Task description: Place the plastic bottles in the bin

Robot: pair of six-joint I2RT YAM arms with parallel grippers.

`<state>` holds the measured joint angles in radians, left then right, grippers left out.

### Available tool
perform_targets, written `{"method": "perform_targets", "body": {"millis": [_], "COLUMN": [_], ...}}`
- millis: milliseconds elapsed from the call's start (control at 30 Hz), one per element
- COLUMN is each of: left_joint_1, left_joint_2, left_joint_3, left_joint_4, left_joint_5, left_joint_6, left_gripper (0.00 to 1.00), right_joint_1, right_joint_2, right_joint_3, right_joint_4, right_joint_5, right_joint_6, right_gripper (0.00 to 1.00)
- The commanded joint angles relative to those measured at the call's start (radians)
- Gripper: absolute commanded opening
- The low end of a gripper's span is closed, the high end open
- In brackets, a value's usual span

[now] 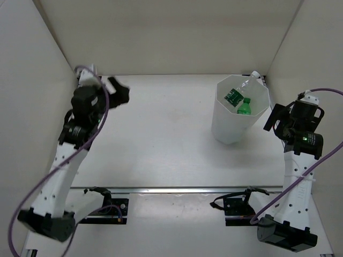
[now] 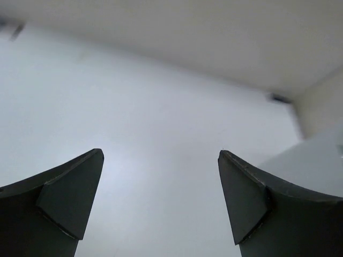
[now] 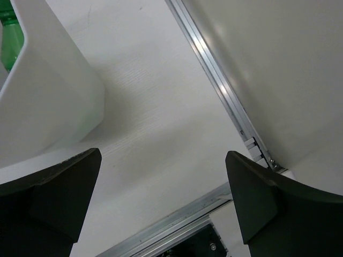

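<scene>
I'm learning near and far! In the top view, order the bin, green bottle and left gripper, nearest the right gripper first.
1. bin, beside the right gripper
2. green bottle, inside the bin
3. left gripper, far left side

From the table [image 1: 161, 139] centre, the bin [image 1: 228, 128] stands at 2 o'clock, close to the right wall [image 1: 308, 48], leaving only a narrow gap at its 3 o'clock, where the right gripper [image 1: 274, 118] hangs. Walls [image 1: 161, 37] close off 9, 12 and 3 o'clock. Bare surface runs from the bin toward 9 o'clock.
</scene>
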<state>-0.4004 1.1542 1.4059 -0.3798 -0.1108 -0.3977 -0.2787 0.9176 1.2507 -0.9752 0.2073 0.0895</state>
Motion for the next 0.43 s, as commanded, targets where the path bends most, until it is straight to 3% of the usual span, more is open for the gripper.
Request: {"method": "perform_targets", "body": {"millis": [0,67,167,400], "left_joint_1": [0.161,0.138,0.152,0.152], "left_joint_2": [-0.170,-0.253,-0.246,-0.278], "left_joint_3": [-0.364,-0.374,-0.294,-0.294], "left_joint_4": [-0.267,-0.404,-0.577,-0.556], "left_joint_5": [-0.005,-0.197,-0.262,-0.265], "left_joint_6": [-0.153,-0.155,-0.115,-0.109], "left_gripper": [0.99,0.98,0.99,0.98], "right_joint_1": [-0.013,-0.057,-0.083,-0.067], "right_joint_2": [0.004,0.020,0.030,-0.007], "right_joint_3": [0.024,0.044,0.044,0.016], "right_joint_4": [-0.045,-0.066,-0.065,-0.049], "right_joint_5": [-0.024,-0.040,-0.100,-0.111], "right_joint_6": [0.061,0.072,0.078,0.110], "right_gripper": [0.99,1.00,0.99,0.99]}}
